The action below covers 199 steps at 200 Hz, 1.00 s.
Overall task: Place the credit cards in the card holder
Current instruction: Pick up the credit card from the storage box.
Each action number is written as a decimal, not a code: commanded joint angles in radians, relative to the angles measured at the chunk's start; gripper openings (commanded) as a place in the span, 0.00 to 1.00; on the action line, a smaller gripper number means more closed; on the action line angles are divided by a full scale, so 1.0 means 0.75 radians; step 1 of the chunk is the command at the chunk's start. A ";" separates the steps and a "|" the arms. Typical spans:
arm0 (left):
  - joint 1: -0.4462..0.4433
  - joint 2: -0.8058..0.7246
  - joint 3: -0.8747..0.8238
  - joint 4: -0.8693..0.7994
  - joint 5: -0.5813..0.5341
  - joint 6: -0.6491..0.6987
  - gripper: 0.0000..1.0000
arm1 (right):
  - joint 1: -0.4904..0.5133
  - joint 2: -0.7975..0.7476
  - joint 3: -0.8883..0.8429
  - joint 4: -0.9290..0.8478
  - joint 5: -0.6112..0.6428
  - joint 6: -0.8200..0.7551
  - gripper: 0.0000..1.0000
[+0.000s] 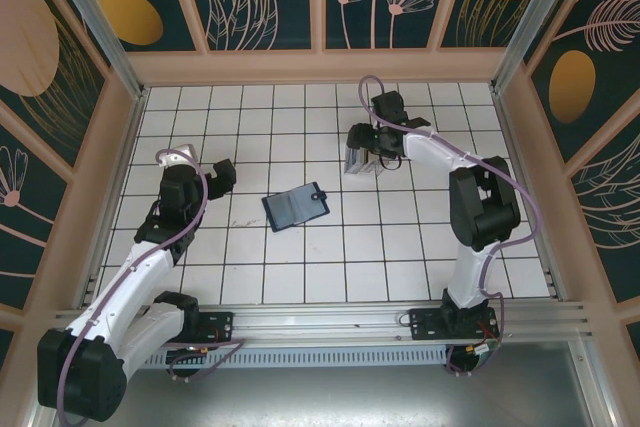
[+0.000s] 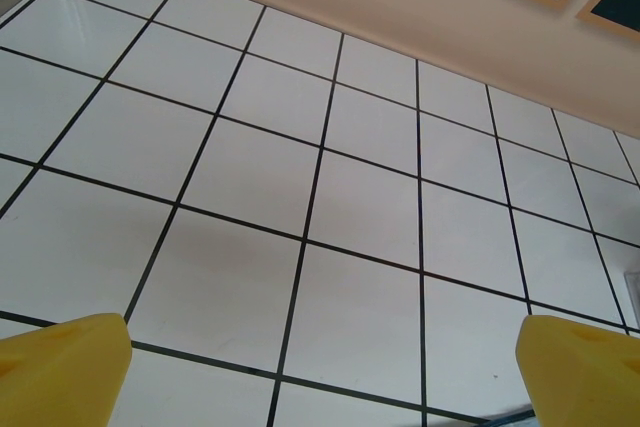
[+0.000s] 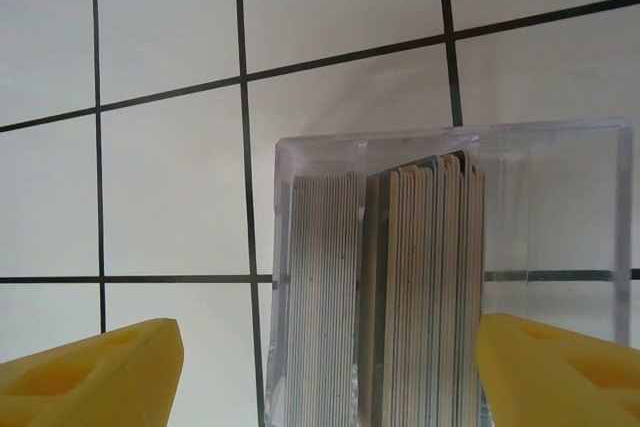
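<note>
Card holder [image 1: 296,207] is lying flat near the middle of the worktop [image 1: 400,247], dark blue, skewed against the tile lines, with a small tab sticking out on its right edge. Nothing is touching it, and from above I can't tell whether it is folded or spread out.

Out toward the left edge and a little farther back is the left gripper [image 1: 218,177], well apart from the holder. On its wrist camera the two yellow fingertips [image 2: 62,357] sit wide apart at the bottom corners, with nothing but bare white tiles between them: spread and holding nothing.

Farther back, right of centre, is a clear box [image 3: 560,217] on the worktop, and that's where the cards [image 3: 400,287] are. They're packed on edge, side by side: a pale grey block on the left, a darker card or two in the middle, and more pale ones to the right. They fill about half of the box.

The right gripper [image 1: 370,147] hangs directly over that box. The wrist view shows its yellow fingertips [image 3: 95,372] spread, one left of the box and one toward its right side, and neither is pinching a card. I can't tell whether either one touches the box wall.
</note>
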 commanded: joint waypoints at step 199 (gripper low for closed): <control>-0.002 -0.059 -0.056 0.002 -0.035 -0.047 0.99 | -0.007 -0.101 -0.177 0.226 -0.240 -0.004 0.64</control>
